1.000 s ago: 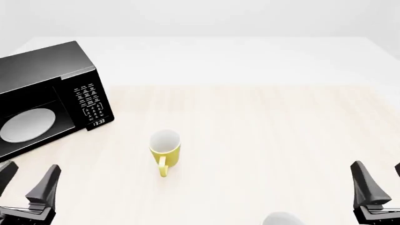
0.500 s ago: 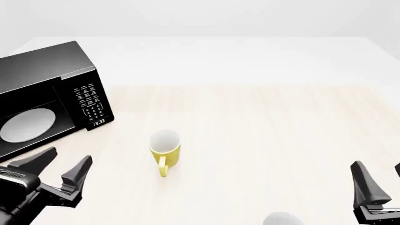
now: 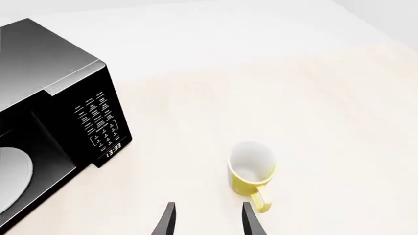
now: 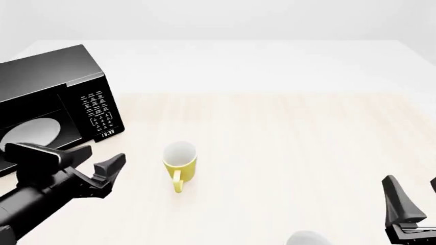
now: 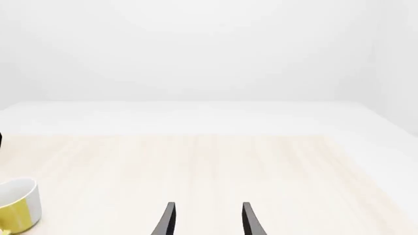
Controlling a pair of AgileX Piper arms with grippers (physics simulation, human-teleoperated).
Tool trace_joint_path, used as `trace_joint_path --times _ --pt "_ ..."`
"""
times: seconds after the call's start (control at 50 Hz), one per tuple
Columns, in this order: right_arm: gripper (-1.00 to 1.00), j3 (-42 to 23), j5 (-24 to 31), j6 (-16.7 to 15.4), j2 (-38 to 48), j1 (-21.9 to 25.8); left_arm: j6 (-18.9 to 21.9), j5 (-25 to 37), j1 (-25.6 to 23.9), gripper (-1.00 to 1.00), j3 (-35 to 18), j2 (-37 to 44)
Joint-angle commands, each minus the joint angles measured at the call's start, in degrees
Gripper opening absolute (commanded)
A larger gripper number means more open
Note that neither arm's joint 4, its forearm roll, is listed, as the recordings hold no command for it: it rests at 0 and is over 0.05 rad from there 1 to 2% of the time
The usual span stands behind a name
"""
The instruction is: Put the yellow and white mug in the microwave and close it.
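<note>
The yellow and white mug [image 4: 179, 162] stands upright on the light wood table, its handle pointing toward the near edge; the wrist views also catch the mug [image 3: 251, 169] [image 5: 16, 204]. At the far left is the black microwave [image 4: 61, 97], whose cavity shows the round white plate [image 4: 30, 133]; no door is visible. My left gripper [image 4: 101, 156] hovers open and empty just left of the mug, in front of the microwave [image 3: 65, 107]. Open and empty too, my right gripper [image 4: 414, 196] sits low at the near right corner, far from the mug.
A plain white rounded object [image 4: 307, 238] peeks in at the near edge, left of the right gripper. The keypad and clock [image 4: 100, 113] face the table's middle. Light wood table [image 4: 286, 132] stretches between mug and right arm.
My left arm has swung forward and to the right, from the near left corner to just beside the mug. The mug, microwave and right arm have not moved.
</note>
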Motion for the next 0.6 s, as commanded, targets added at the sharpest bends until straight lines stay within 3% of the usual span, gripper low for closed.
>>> trace_joint_path --times 0.02,0.28,0.6 --pt "1.00 0.06 0.03 -0.03 -0.07 0.01 -5.46 6.13 -3.86 1.00 -5.17 2.54" --pt "1.00 0.06 0.03 -0.03 -0.07 0.01 -12.76 10.35 -10.59 1.00 -8.96 4.59" --pt "1.00 0.06 0.03 -0.03 -0.07 0.01 -18.19 8.99 -12.15 1.00 -8.93 11.17"
